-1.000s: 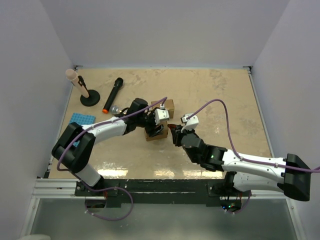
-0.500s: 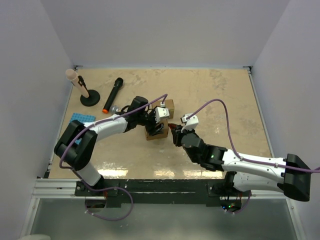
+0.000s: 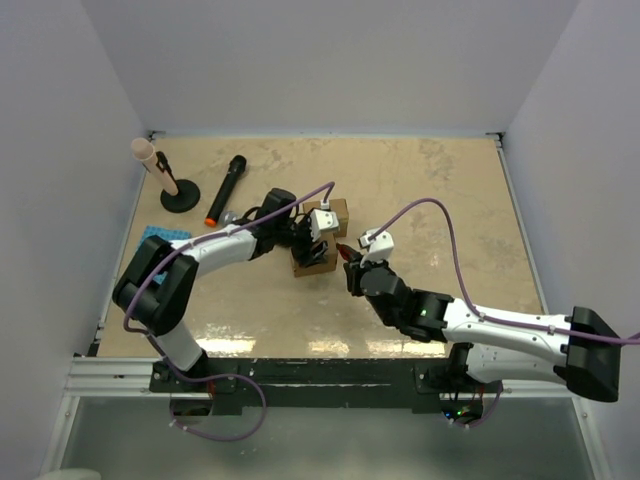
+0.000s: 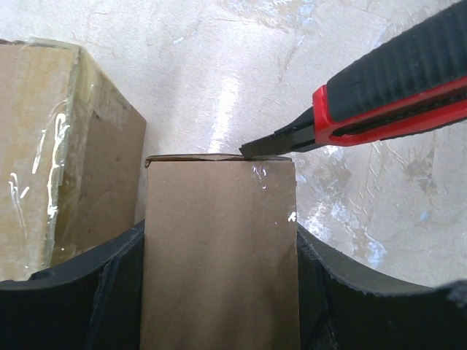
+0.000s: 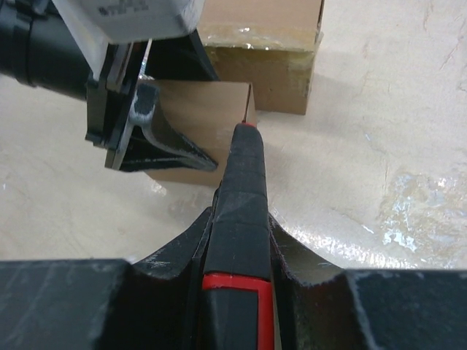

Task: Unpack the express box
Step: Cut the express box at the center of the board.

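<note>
From above: pins the box [image 3: 313, 265] in the left claw [image 3: 312, 248] near mid-worktop [image 3: 430, 200], just in front of a second box [image 3: 336, 211]. Holds the knife [image 3: 347, 254] in the right claw [image 3: 352, 268] at the pinned box's right edge.

From the left wrist: shows a fairly wide claw, fingers [image 4: 109, 292] pressed on both sides of the box [image 4: 219, 248]. Sets the blade tip of the knife [image 4: 394, 87] at the far top edge, near the right corner; cannot tell whether touching or just short. Keeps the taped second box [image 4: 44, 146] just beside, on the left.

From the right wrist: looks down the knife [image 5: 241, 189], squeezed in a narrow claw [image 5: 241, 226], tip at the corner of the box [image 5: 204, 109]. Leaves the left fingers [image 5: 146, 138] close beside the likely cutting line.

Likely hazards, judged from this: skidding off the cardboard if started at the bare corner rather than on a seam; shoving the box out of its side hold if pressed hard along the lid; biting too deep and scoring whatever lies inside; running on into the left fingers; twisting the handle in so slim a grip.
</note>
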